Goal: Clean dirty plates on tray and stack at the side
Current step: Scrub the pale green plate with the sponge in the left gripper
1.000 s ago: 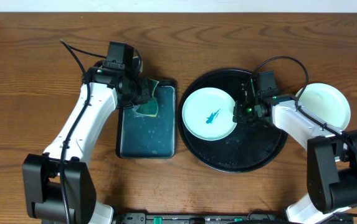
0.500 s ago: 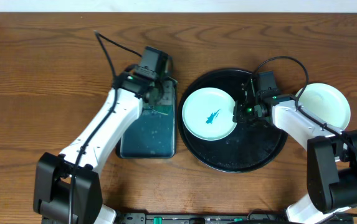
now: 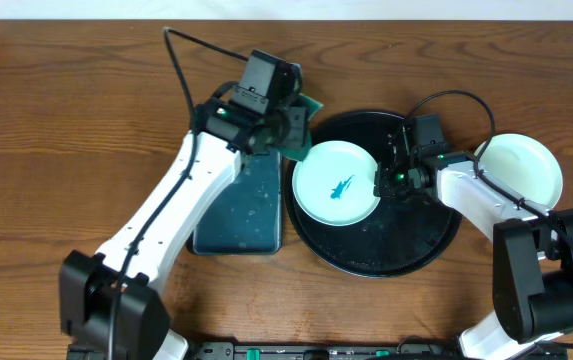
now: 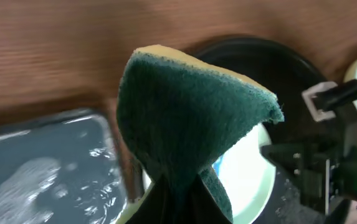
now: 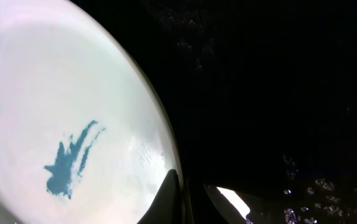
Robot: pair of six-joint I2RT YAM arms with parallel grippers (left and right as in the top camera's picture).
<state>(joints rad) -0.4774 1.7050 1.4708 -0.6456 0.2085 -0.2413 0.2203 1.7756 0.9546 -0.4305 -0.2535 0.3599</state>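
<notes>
Left gripper (image 4: 169, 199) clamped on green-and-yellow scouring sponge (image 4: 190, 106), green scrub face out. It hangs in the air over the gap between dark rectangular wet tray (image 3: 236, 215) and large round glossy black tray (image 3: 421, 250), mid-counter (image 3: 46, 120); looks poised to wipe. Right gripper (image 3: 384, 178) pinched tight on the right rim of pale bluish-white round plate with teal smear (image 3: 336, 185), lying on the black tray's left half, probably pinning it against sliding. Another pale round plate (image 3: 526, 165) sits off-tray near the counter's right edge, seemingly the clean stack.
</notes>
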